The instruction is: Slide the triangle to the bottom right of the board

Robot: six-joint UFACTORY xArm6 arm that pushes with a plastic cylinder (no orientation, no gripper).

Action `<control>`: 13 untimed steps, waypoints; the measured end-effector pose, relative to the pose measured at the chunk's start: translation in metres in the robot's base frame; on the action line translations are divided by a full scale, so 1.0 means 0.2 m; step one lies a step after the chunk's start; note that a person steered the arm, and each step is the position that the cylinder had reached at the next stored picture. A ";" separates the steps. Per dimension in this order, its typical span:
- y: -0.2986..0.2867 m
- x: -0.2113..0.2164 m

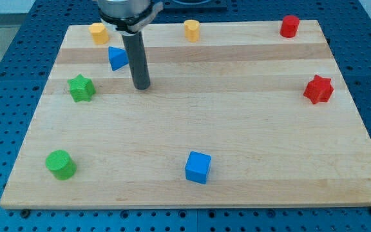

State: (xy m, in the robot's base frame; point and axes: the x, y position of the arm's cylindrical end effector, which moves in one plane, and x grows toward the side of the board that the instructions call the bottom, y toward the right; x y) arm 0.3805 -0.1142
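Observation:
A blue triangle (116,58) lies near the board's top left. My tip (142,86) rests on the wooden board (192,109), just to the right of and slightly below the triangle, a small gap apart from it. The rod rises straight up from the tip to the arm's dark body at the view's top.
A yellow block (98,32) and a yellow cylinder (192,29) sit along the top edge. A red cylinder (290,26) is at the top right, a red star (318,89) at the right. A green star (81,88) and green cylinder (60,164) are at the left. A blue cube (198,167) is at bottom centre.

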 end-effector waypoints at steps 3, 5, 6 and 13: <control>-0.37 -0.15; -0.54 -0.32; -0.53 -0.40; 0.09 -0.22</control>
State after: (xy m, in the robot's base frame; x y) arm 0.3373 -0.0954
